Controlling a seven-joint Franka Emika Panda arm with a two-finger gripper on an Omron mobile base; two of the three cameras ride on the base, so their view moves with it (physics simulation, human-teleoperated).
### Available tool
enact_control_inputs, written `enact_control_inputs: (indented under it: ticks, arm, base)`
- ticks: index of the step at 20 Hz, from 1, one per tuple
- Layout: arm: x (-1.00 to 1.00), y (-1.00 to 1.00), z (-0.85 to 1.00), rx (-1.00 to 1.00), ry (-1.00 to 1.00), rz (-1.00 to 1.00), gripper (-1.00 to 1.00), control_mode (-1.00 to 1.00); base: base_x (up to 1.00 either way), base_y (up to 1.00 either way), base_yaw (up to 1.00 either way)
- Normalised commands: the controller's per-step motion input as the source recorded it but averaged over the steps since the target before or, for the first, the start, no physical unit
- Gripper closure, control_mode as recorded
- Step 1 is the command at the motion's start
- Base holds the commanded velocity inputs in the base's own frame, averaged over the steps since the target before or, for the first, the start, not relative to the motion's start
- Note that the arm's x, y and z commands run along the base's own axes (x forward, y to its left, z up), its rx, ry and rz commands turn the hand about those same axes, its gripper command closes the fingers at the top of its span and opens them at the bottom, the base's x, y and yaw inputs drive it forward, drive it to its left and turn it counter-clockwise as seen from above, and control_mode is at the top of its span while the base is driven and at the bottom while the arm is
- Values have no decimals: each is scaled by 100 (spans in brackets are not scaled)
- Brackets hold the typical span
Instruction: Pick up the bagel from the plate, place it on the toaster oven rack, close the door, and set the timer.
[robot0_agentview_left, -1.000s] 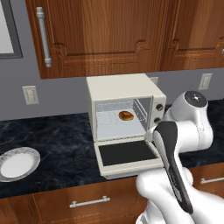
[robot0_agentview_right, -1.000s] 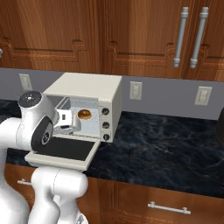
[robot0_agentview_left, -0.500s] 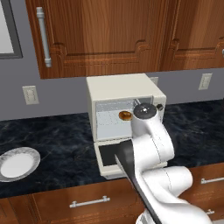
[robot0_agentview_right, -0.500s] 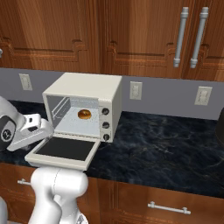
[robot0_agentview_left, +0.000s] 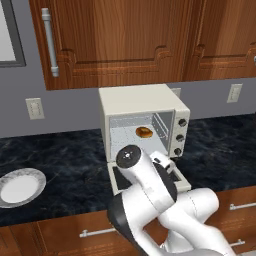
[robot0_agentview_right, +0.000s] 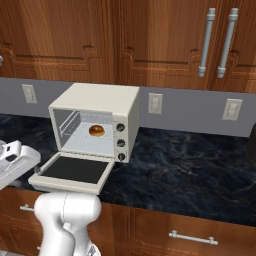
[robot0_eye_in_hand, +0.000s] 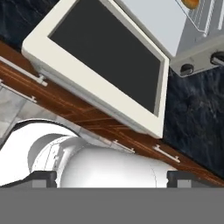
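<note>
The bagel (robot0_agentview_left: 144, 132) lies on the toaster oven rack (robot0_agentview_left: 131, 141) inside the cream toaster oven (robot0_agentview_left: 137, 102), apart from my gripper. The door (robot0_agentview_left: 176, 183) hangs open and flat, its dark glass (robot0_eye_in_hand: 105, 57) facing up in the hand view. My gripper (robot0_agentview_left: 165, 165) is well above the door, out in front of it, outside the cavity. In the hand view the gripper (robot0_eye_in_hand: 113, 179) is open, its tips wide apart with nothing held. The bagel (robot0_agentview_right: 96, 131) also shows in the right base view. The white plate (robot0_agentview_left: 20, 186) sits bare at far left on the counter.
Three knobs (robot0_agentview_right: 120, 142) run down the oven's right front. Dark marble counter (robot0_agentview_right: 190, 165) stretches to the right of the oven. Wooden cabinets (robot0_agentview_left: 125, 40) hang above; drawer fronts with silver handles (robot0_eye_in_hand: 164, 153) sit below the counter edge.
My arm has swung back and up from the oven's mouth to a raised spot in front of the open door. The bagel has stayed on the rack.
</note>
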Motion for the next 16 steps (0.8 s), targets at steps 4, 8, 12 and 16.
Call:
enact_control_inputs:
  ticks: [4, 8, 12, 16]
  arm:
    - [-23, 10, -19, -16, 0, 0, -100, -100]
    - [-8, 2, -20, -16, 0, 0, -100, -100]
    - [0, 4, -20, -16, -2, 0, -100, -100]
    - [1, 15, -14, -11, -16, 0, -100, -100]
  base:
    - [0, 0, 0]
    - [0, 0, 0]
    - [0, 0, 0]
    - [0, 0, 0]
